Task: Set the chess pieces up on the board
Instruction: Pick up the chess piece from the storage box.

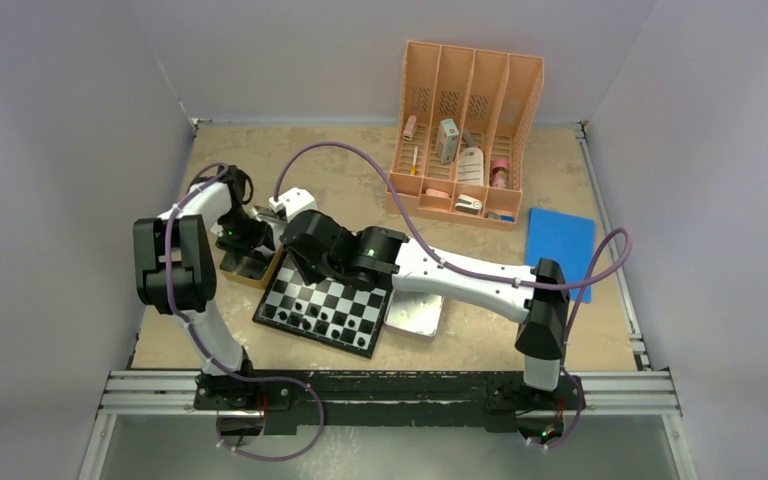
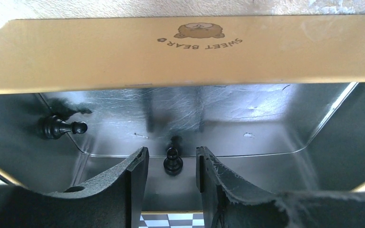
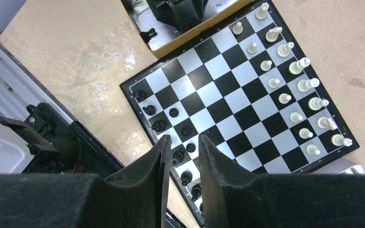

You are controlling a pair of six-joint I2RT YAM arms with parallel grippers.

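The board point(image 3: 218, 95) lies on the table, also in the top view point(image 1: 360, 300). White chess pieces point(image 3: 298, 66) stand in two rows along its back edge. Several black pieces point(image 3: 158, 126) stand along its front edge. My right gripper point(image 3: 184, 140) hovers open and empty above the back part of the board. My left gripper point(image 2: 171, 152) is open inside a gold-rimmed tin point(image 2: 123, 52). An upright black pawn point(image 2: 173, 161) stands between its fingers, untouched. Another black piece point(image 2: 59, 127) lies on its side at the tin's left.
The tin point(image 1: 250, 268) sits against the board's far-left corner. A plain silver tray point(image 1: 415, 315) lies right of the board, under the right arm. An orange divided organizer point(image 1: 465, 130) stands at the back. A blue sheet point(image 1: 560, 245) lies to the right.
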